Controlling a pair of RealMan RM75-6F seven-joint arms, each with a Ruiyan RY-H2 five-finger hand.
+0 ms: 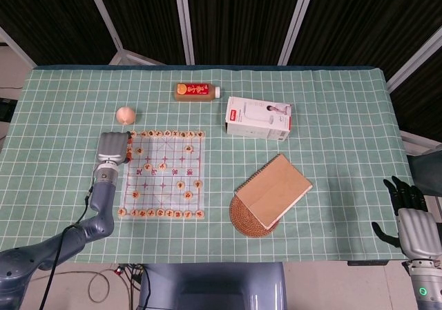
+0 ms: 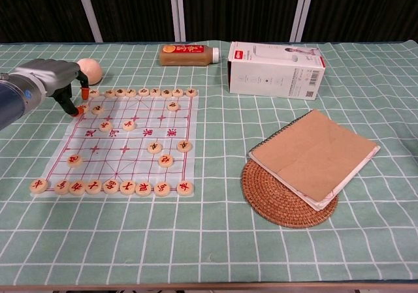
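My left hand (image 1: 112, 148) (image 2: 49, 77) hangs over the far left corner of the Chinese chess board (image 1: 166, 175) (image 2: 124, 139), fingers curled down. Its orange-tipped fingertips (image 2: 77, 109) pinch a round wooden chess piece (image 2: 83, 107) that sits on the board's left edge, in the second row. More pieces line the far row and the near row (image 2: 111, 186), and a few lie scattered mid-board. My right hand (image 1: 407, 217) shows only in the head view. It hangs off the table's near right corner, fingers spread and holding nothing.
A peach-coloured ball (image 2: 89, 70) lies just behind my left hand. A juice bottle (image 2: 189, 54) lies on its side at the back. A white and red box (image 2: 275, 70) stands right of it. A brown notebook (image 2: 313, 156) rests on a woven coaster (image 2: 274, 201).
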